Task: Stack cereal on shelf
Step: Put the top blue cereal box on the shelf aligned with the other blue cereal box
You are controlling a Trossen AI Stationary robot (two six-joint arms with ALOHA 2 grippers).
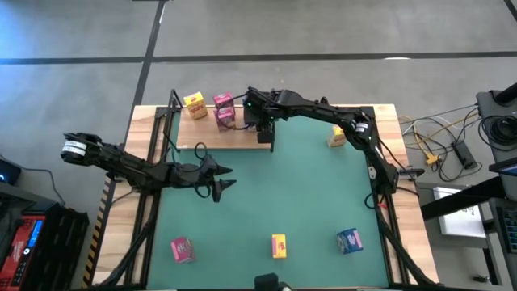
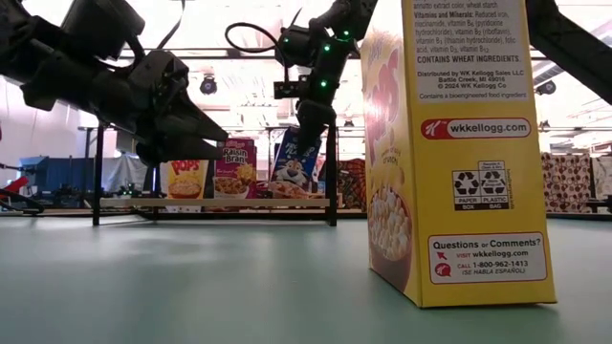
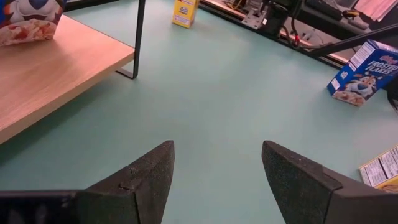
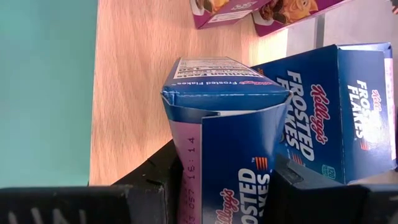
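Cereal boxes stand on the shelf [image 1: 234,139] at the far side of the green mat [image 1: 266,194]: a yellow box [image 1: 194,104], two pink boxes [image 1: 224,110], and a blue Frosted Flakes box [image 4: 233,149] that the right gripper [image 1: 264,125] has between its fingers, with a second blue box [image 4: 339,112] just beside it in the right wrist view. The fingers press on both sides of this box, which rests on the pale board. Four more boxes are on the mat: a yellow one [image 1: 337,137] near the right arm, and a pink one [image 1: 182,249], a yellow one [image 1: 279,246] and a blue one [image 1: 349,240] along the near edge. The middle of the mat is free. The left gripper [image 1: 216,182] hangs over this open part, beside the shelf's front edge, its fingers apart and holding nothing.
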